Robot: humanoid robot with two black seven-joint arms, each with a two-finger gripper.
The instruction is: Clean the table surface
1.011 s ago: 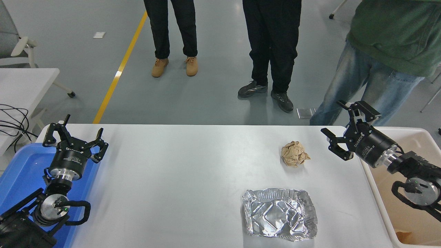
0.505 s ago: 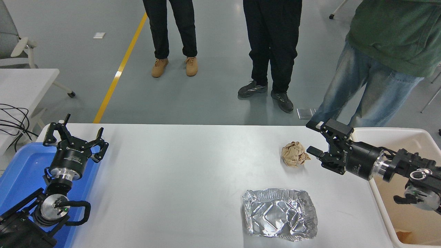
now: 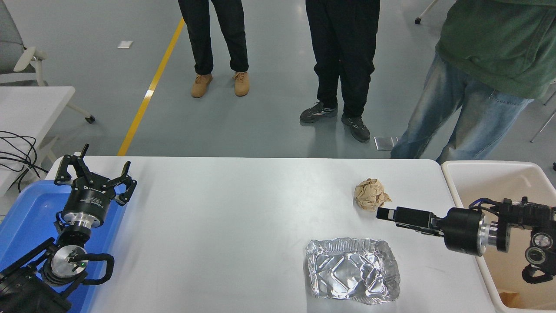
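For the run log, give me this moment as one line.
right gripper: beside crumpled brown paper ball | foil tray: on table surface | left gripper: open, over blue tray

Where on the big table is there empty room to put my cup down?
The table surface is bare between the left gripper and the foil tray. It's crowded on the right around the paper ball and right gripper.

Robot lab or workshop, grey floor (image 3: 269,65), yellow floor line (image 3: 150,89), standing onlookers (image 3: 343,56)
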